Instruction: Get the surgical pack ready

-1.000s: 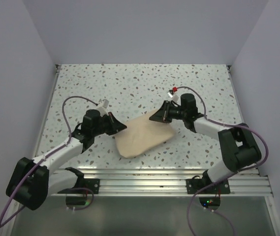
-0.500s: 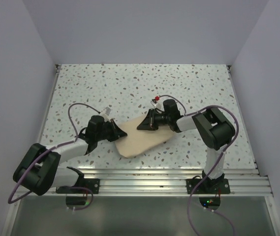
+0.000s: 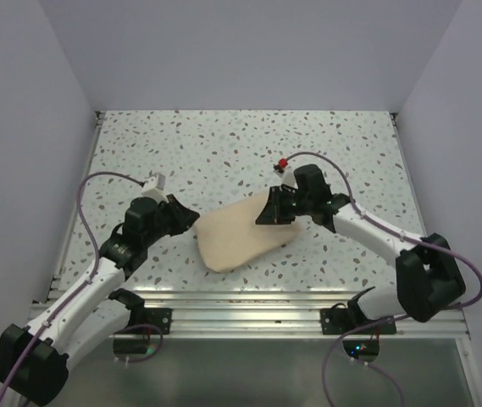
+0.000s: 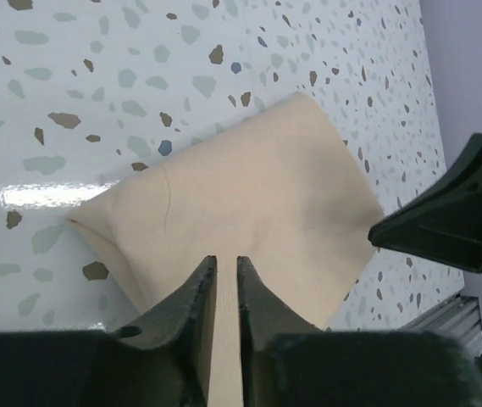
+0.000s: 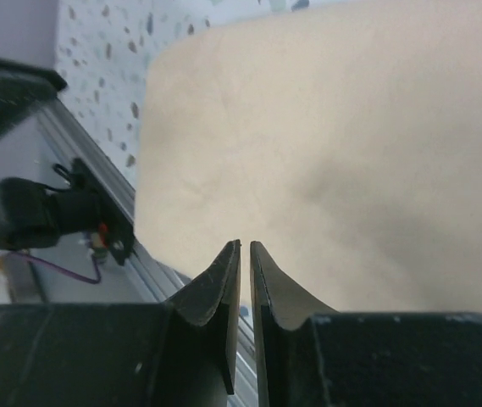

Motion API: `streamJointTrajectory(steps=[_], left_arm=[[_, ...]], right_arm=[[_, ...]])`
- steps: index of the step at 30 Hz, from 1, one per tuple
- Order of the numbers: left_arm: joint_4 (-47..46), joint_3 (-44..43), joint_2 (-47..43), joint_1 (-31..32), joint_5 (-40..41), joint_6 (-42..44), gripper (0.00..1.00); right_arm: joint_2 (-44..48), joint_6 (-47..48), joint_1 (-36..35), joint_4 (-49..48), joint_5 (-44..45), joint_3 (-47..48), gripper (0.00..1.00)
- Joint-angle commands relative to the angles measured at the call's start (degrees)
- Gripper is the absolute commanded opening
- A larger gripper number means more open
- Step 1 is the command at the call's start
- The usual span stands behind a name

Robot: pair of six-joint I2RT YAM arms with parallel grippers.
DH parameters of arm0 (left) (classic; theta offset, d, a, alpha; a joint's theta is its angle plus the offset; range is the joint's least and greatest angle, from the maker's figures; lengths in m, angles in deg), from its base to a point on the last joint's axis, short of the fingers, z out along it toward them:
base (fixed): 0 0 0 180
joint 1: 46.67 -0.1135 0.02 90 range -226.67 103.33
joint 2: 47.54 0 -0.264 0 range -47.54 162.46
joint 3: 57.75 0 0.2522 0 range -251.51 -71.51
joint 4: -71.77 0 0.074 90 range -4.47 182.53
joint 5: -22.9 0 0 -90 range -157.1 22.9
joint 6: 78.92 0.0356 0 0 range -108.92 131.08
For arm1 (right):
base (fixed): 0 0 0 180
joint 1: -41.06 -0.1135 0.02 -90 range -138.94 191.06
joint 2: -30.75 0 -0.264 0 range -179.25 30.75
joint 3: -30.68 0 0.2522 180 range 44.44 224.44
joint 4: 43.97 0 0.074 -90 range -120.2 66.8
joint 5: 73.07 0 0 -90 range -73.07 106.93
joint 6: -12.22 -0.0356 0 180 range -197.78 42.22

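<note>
Hovering at the left edge of the pack (image 3: 241, 233), the left gripper (image 3: 190, 222) had its fingers drawn almost together. The thin slit between them showed tan, but I cannot tell whether a fold was caught there. The pack lay on the table (image 3: 224, 144) as a flat folded bundle between both grippers. Over the pack's far right corner, the right gripper (image 3: 263, 214) had its fingers nearly pressed together too, apparently pinching nothing. The cloth looked light, soft and limp, so it would probably sag or unfold if lifted at one point. Opposite corners seemed the best holds.
</note>
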Motion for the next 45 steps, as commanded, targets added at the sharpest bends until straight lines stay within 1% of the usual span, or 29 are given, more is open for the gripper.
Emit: streamJointTrajectory(steps=[1,2,4,6,8,9,10,12,13,14,16,22,25,27,28,29,30,31,32,33,34,36,37,39,41,42,43,45], left_arm=[[9.1,-1.3,-3.8,0.3,3.7,1.5,0.24],[9.5,-1.3,-4.4,0.3,3.9,1.3,0.29],[9.8,-1.1,-5.4,0.3,3.7,1.1,0.37],[8.8,-0.4,-6.2,0.3,2.5,0.6,0.45],[8.3,0.1,-6.1,0.3,2.2,0.3,0.48],[8.1,0.2,-6.2,0.3,1.8,0.2,0.51],[7.9,0.4,-6.2,0.3,1.7,0.2,0.53],[7.7,0.4,-6.2,0.3,1.3,0.7,0.60],[7.8,0.2,-6.3,0.3,1.2,0.7,0.60],[8.0,0.1,-6.2,0.3,1.1,1.0,0.60],[8.5,0.0,-6.9,0.3,1.0,1.0,0.61],[10.7,-0.6,-10.0,0.3,3.8,1.0,0.62],[12.2,-2.0,-10.5,0.3,4.4,1.3,0.62],[13.3,-2.8,-10.7,0.3,5.2,1.8,0.63],[13.4,-3.0,-10.8,0.3,5.4,1.9,0.63],[13.7,-3.4,-10.8,0.3,5.4,2.2,0.63],[14.2,-3.5,-10.7,0.3,5.4,2.2,0.63],[14.2,-3.7,-10.5,0.3,5.4,2.3,0.64],[14.1,-3.8,-10.6,0.3,5.4,2.3,0.63],[14.1,-3.7,-10.5,0.3,5.4,2.3,0.64],[13.7,-3.5,-10.6,0.3,5.4,2.2,0.64],[13.2,-3.5,-10.0,0.3,5.4,2.1,0.65],[13.0,-3.4,-9.3,0.3,5.3,2.1,0.65],[11.8,-3.1,-8.8,0.2,4.5,2.0,0.67],[10.0,-2.2,-8.6,0.3,3.9,1.8,0.71],[9.4,-1.9,-8.5,0.3,3.6,1.6,0.72],[9.0,-1.3,-8.1,0.3,3.6,1.4,0.72],[7.4,-0.7,-7.4,0.3,3.3,1.2,0.77]], right_arm=[[6.6,8.5,-7.7,22.5,14.3,-2.4,0.14],[8.4,7.8,-9.0,22.4,15.7,-6.4,0.13],[13.1,4.6,-11.3,21.1,18.6,-10.3,0.13],[14.1,2.2,-13.3,17.5,21.4,-14.8,0.11],[14.9,1.0,-13.8,10.0,23.8,-19.4,0.11],[14.8,0.9,-13.8,7.4,24.7,-20.4,0.11],[13.5,1.1,-13.8,1.9,25.4,-21.6,0.10],[11.0,1.4,-13.8,-2.7,28.0,-21.4,0.08],[8.8,1.6,-13.9,-5.9,28.1,-20.9,0.08],[5.6,1.9,-14.0,-7.0,28.1,-19.5,0.07],[2.5,0.8,-14.7,-10.7,28.4,-18.8,0.07],[-7.6,-3.9,-17.6,-17.3,32.2,-14.7,0.07],[-12.0,-6.6,-17.5,-18.7,35.0,-11.3,0.08],[-15.3,-7.8,-17.4,-18.3,36.7,-7.1,0.08],[-16.4,-7.7,-17.5,-18.3,37.0,-5.4,0.08],[-17.8,-6.9,-17.4,-18.4,38.6,-1.7,0.08],[-20.5,-6.8,-17.4,-18.1,38.7,0.2,0.08],[-22.1,-6.1,-17.2,-16.5,38.8,2.4,0.08],[-23.1,-5.3,-16.9,-15.2,39.5,6.5,0.08],[-23.9,-4.7,-16.6,-13.8,39.6,8.1,0.08],[-24.2,-4.2,-16.1,-10.9,39.6,10.2,0.08],[-21.8,-2.5,-15.9,-9.2,40.6,9.6,0.09],[-18.2,-1.8,-15.8,-8.5,41.3,6.8,0.10],[-14.1,-0.2,-15.8,-6.5,43.5,3.8,0.13],[-8.8,1.1,-14.1,-3.1,43.3,-0.7,0.24],[-7.4,1.6,-12.8,-2.4,42.3,-2.2,0.32],[-6.0,1.9,-9.9,-0.2,40.0,-4.4,0.40],[-2.0,3.6,-7.1,0.3,37.9,-7.0,0.98]])
